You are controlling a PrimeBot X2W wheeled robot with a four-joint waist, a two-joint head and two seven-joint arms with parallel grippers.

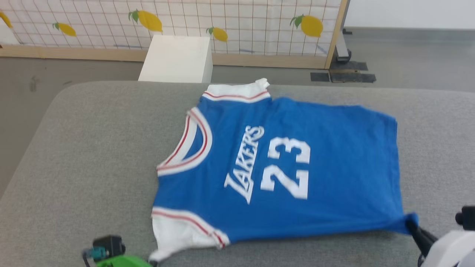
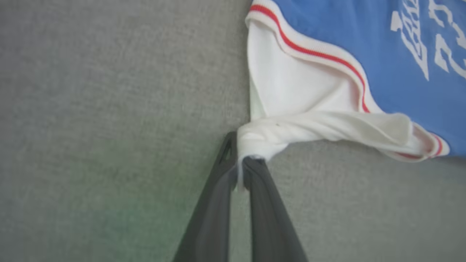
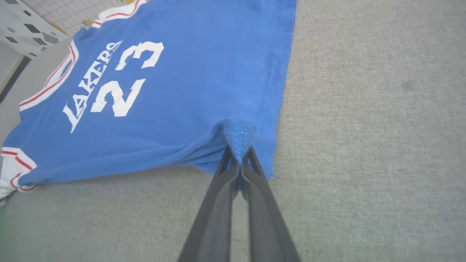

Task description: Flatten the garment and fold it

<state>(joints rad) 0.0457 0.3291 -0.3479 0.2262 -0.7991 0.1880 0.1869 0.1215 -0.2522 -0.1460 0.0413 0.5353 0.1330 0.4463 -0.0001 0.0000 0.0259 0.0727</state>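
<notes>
A: At the near-left corner of the garment [image 1: 297, 167], left gripper [image 2: 240, 163]: fingers pinched together on the bunched tip of the white sleeve [image 2: 291, 87]. The cloth is twisted like a rope back toward the armhole.
B: Right gripper [image 3: 238, 163]?
A: Clamped on the blue hem corner, near-right. The fabric peaks into a small cone at the fingertips (creases run from it into the body).
B: Garment position?
A: Front up on the grey cushion [image 1: 92, 148], collar toward the robot's left, hem toward its right, mostly flat, "LAKERS 23" legible. The other sleeve lies by the cushion's far edge. Beyond it: white box [image 1: 178, 57], lemon-print screen [image 1: 241, 22].
</notes>
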